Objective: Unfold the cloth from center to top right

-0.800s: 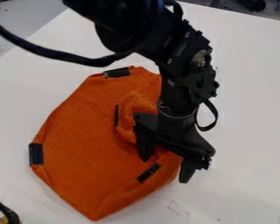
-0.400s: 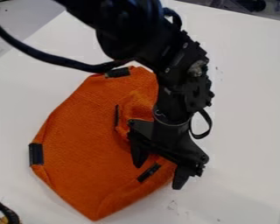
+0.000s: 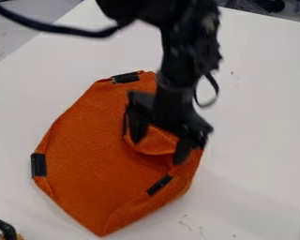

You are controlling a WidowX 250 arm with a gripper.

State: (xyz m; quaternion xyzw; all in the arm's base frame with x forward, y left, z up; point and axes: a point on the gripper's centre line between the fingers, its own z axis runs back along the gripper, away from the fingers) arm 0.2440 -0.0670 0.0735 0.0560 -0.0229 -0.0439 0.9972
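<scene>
The jaws, spread wide, have moved up over the orange cloth's (image 3: 86, 145) inner flap (image 3: 153, 142), probably to grasp it.

The black arm (image 3: 189, 51) hangs from the top edge, claw (image 3: 158, 151) pointing down, 2 fingers (image 3: 138, 127) spread.

My arm (image 3: 183, 51) is black all over, with a knobbly edge on its 3 o'clock side. I see a thick black cable (image 3: 68, 32) at 11 o'clock, a thin black loop (image 3: 217, 91) at 2. The wrist section (image 3: 172, 93) is rounded; my black gripper (image 3: 157, 151) has a wide crossbar, two tapered fingers (image 3: 138, 126). Screws are too blurred to tell.
</scene>
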